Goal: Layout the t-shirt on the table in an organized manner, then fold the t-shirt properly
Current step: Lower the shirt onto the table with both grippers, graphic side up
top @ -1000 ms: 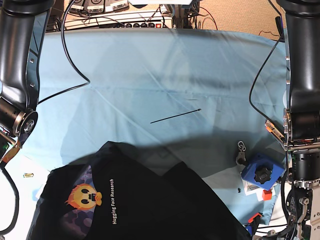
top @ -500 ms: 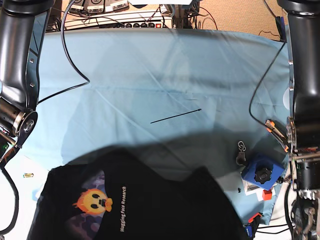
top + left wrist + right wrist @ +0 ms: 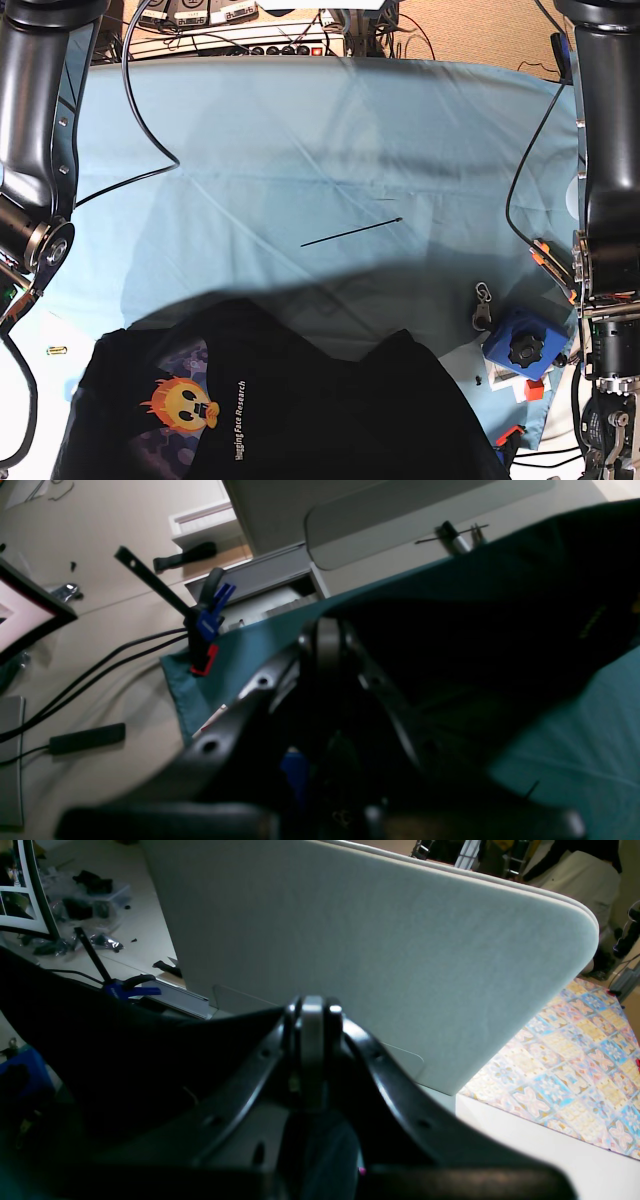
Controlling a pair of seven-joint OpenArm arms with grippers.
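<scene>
Both your pincers are clamped shut on black cloth. Your left gripper point(image 3: 325, 645) shows its fingers pressed together, with the t-shirt point(image 3: 290, 410) bunched dark around and under them. Your right gripper point(image 3: 312, 1025) is likewise closed tight, black fabric hanging off to its side; whether any cloth sits between the fingertips is hard to make out in either wrist view.

From the base view you see the shirt at the near edge of the table point(image 3: 300, 160), held up and spread, its lower part cut off by the frame. The orange flaming cartoon-face graphic point(image 3: 185, 402) faces up, with a line of small white text point(image 3: 240, 420) just beside it.

Further out, a blue box with a black knob point(image 3: 524, 345) sits near the table's edge. A thin black rod point(image 3: 352, 232) lies mid-table, well apart from the shirt. At the far edge, a power strip point(image 3: 270, 48) and cables.
</scene>
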